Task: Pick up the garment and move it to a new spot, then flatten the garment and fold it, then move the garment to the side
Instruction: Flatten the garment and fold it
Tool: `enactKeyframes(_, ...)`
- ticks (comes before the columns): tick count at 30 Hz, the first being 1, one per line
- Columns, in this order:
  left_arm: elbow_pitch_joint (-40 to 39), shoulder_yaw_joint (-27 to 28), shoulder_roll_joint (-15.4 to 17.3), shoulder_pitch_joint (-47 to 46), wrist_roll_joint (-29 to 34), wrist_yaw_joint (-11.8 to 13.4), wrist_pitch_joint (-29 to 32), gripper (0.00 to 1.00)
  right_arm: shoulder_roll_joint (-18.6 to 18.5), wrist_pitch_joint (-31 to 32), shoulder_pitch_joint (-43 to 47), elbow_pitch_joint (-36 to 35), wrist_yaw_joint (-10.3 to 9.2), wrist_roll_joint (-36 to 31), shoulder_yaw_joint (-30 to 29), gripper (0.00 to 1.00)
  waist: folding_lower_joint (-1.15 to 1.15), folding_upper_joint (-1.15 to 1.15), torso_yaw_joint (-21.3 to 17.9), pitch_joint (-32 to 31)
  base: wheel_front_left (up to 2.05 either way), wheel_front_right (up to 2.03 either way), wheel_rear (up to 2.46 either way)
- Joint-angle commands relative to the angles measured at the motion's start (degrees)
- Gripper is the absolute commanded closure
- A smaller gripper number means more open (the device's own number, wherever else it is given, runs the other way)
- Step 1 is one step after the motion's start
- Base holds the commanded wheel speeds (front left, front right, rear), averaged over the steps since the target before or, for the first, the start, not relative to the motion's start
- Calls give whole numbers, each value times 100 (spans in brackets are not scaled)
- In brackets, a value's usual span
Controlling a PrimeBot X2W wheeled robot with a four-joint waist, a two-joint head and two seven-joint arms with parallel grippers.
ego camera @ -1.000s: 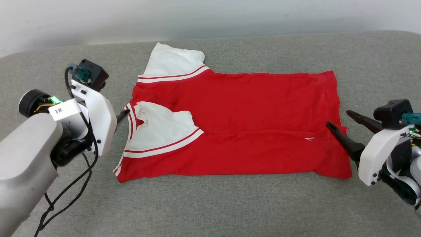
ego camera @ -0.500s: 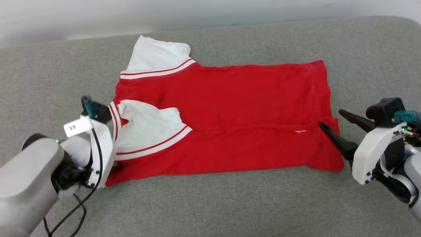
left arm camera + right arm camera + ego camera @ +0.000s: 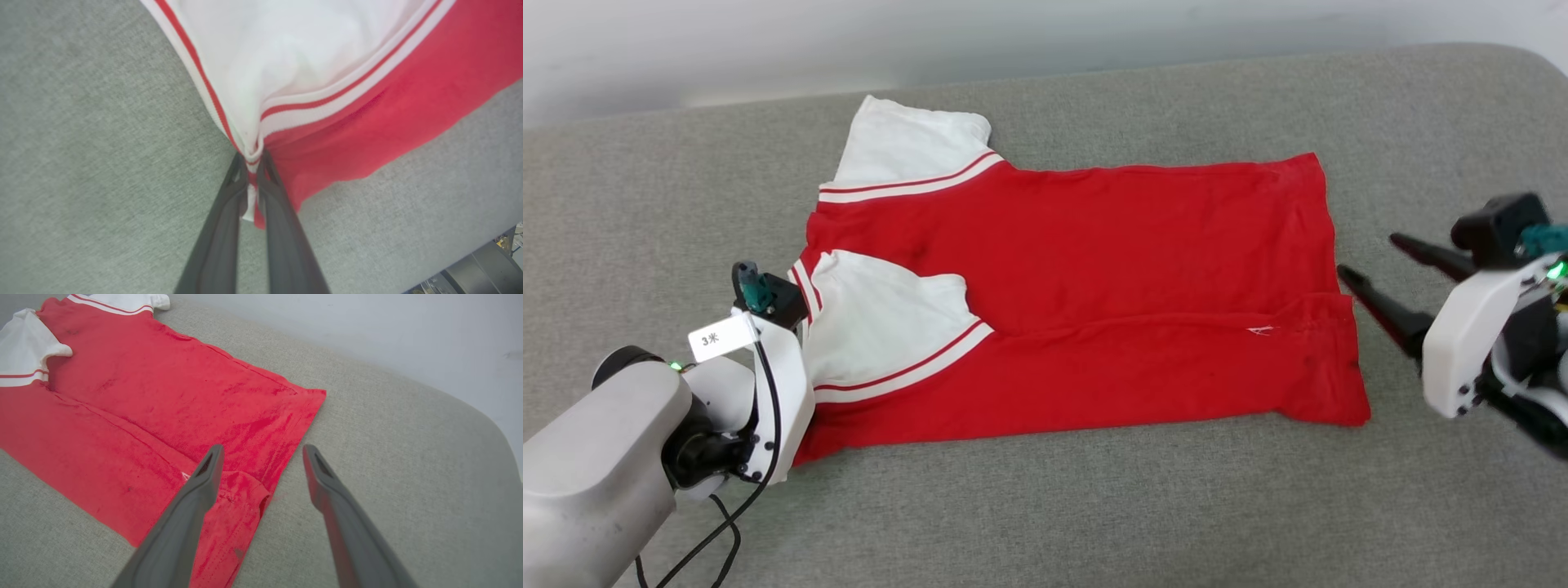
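As it lies, garment (image 3: 1094, 286): flat on grey desk (image 3: 1045, 506), near sleeve (image 3: 882, 318) folded inward.
Left gripper (image 3: 253, 157): jaws pinched on striped corner.
Right gripper (image 3: 1366, 255): jaws wide, just beside hem (image 3: 1339, 286).
Behind: pale wall (image 3: 1045, 33).

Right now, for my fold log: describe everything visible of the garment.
The garment is a soft red jersey shirt with white, stripe-trimmed short sleeves, lying flat on the grey fabric surface, near edge folded over, one sleeve on top. The left tool is shut on its striped corner; the right tool hangs open by the hem.
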Motion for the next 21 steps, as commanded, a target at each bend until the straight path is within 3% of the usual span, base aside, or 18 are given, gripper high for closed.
enactKeyframes(1,6,-70,40,106,50,-23,-27,100,-96,191,-205,-90,-2,-24,27,0,0,0,48,-73,0,0,0)
enactKeyframes(14,-782,-75,164,-249,424,0,-272,100,-797,2993,-908,-551,-2,780,807,0,0,0,272,-15,0,0,0)
enactKeyframes(21,-1023,-58,74,-375,502,115,-310,100,-492,3518,-665,-109,-2,1087,1003,0,0,0,377,253,0,0,0)
